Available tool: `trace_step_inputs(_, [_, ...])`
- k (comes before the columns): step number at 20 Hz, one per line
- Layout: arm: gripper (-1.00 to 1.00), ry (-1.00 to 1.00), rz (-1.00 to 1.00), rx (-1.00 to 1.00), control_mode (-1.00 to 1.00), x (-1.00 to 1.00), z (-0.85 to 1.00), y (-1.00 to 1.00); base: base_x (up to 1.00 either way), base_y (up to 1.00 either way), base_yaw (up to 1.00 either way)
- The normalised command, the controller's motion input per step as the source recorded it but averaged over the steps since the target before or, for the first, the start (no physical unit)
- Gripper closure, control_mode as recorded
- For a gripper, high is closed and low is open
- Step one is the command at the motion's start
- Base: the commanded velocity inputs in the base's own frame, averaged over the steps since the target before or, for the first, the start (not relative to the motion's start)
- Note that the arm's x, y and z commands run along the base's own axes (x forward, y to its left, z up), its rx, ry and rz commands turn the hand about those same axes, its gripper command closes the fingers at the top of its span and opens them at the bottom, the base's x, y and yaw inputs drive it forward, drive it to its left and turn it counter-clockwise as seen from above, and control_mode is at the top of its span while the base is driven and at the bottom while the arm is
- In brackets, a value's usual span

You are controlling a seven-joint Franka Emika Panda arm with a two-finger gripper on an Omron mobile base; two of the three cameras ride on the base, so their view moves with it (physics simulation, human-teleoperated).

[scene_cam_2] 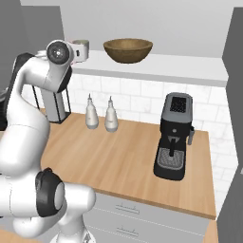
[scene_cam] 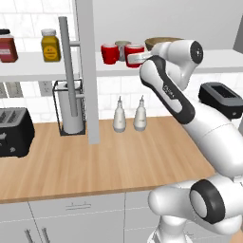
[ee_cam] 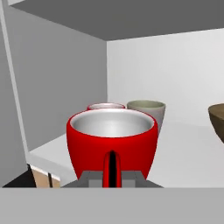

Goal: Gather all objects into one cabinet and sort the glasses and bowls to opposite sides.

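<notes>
Cabinet wall (ee_cam: pixel 61 78): close on the cups' left.
Gripper (ee_cam: pixel 112 175): clamped on the near red cup (ee_cam: pixel 111 142), at the shelf (ee_cam: pixel 183 148) front edge.
Behind: second red cup (ee_cam: pixel 105 106), grey-green cup (ee_cam: pixel 146 109).
Middle: bowl.
Bare shelf: far right.

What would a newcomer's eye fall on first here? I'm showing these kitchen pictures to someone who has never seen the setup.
Probably the white arm reaching up to the cabinet shelf, its gripper shut on the handle of a glossy red cup at the shelf's front edge. Just behind it stand a second red cup and a grey-green cup. Farther right on the same shelf sits the wide brown wooden bowl.
</notes>
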Motion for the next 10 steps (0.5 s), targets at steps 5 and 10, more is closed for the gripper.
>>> trace_step_inputs(5, [1.0, 0.0, 0.0, -0.1, -1.0, 0.05, 0.02, 0.0, 0.0, 0.0, 0.0])
trace_step_inputs(10, [1.0, 0.0, 0.0, -0.11, -1.0, 0.0, 0.01, 0.0, 0.0, 0.0, 0.0])
